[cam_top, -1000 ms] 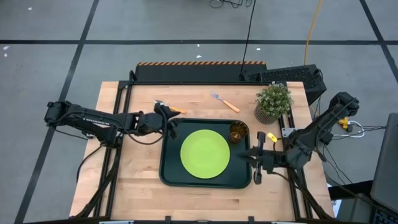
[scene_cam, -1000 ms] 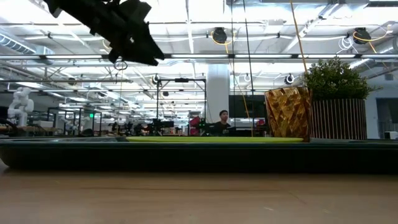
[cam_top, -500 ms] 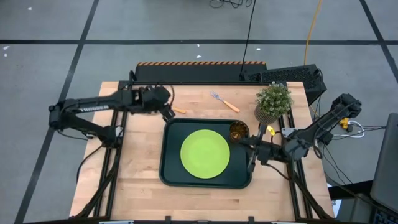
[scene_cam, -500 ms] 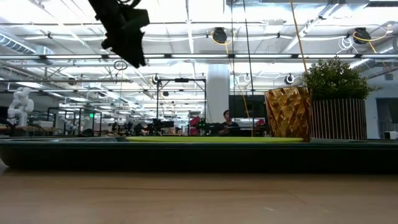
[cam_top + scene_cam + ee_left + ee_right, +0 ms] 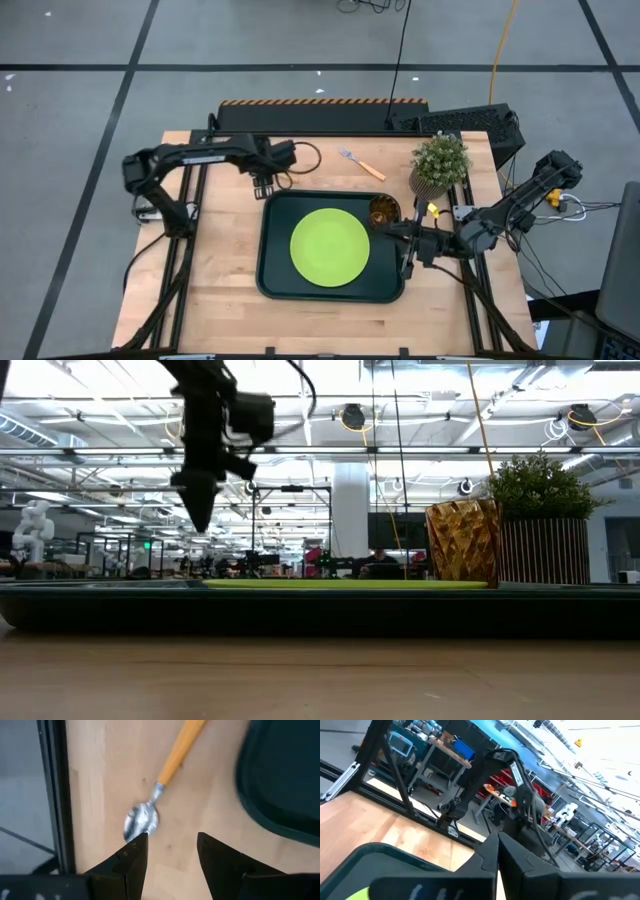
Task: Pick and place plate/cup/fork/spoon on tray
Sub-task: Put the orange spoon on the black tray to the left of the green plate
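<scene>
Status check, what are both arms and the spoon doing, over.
Left tool open above spoon, nothing held. Right tool shut at tray edge. Spoon on table, path clear.

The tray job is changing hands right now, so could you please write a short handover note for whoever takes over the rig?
Left gripper: open, poised over the spoon on the bare table beside the tray, nothing held.
Right gripper: shut, empty, waiting at the tray's right edge.
Done: plate and cup are on the tray.
Left: spoon, then the fork, which lies on the table behind the tray.
</scene>
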`<action>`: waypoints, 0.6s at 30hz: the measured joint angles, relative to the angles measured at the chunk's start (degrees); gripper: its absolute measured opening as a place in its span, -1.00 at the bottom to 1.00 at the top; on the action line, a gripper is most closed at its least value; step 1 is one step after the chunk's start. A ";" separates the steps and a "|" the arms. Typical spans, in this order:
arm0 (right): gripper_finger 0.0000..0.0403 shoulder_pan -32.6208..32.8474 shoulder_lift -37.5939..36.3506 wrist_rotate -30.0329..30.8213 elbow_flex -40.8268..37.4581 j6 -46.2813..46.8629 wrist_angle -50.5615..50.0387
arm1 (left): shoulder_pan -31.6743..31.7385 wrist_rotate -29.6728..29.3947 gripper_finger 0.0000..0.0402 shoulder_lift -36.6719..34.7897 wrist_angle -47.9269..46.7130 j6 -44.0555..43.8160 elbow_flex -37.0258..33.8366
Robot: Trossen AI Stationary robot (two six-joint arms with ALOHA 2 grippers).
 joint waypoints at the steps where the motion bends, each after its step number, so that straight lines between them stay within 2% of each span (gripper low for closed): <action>1: -1.00 0.00 -0.01 0.00 0.00 0.00 -0.61 | 0.61 -0.15 -0.13 0.66 1.29 1.56 0.00; 6: -1.00 0.01 -0.02 0.07 0.00 -0.02 -3.33 | 4.17 0.49 -0.13 0.93 8.94 10.51 0.07; 9: -1.00 0.02 -0.04 0.76 0.00 0.03 -4.44 | 7.29 1.35 -0.13 0.81 8.95 15.45 0.09; 13: -1.00 -0.05 -0.11 0.79 0.00 0.48 -5.08 | 11.22 5.42 -0.13 1.96 8.43 17.01 0.09; 18: -1.00 -1.34 -0.27 0.79 0.00 3.53 -6.82 | 12.77 9.93 -0.13 3.62 8.22 18.19 0.09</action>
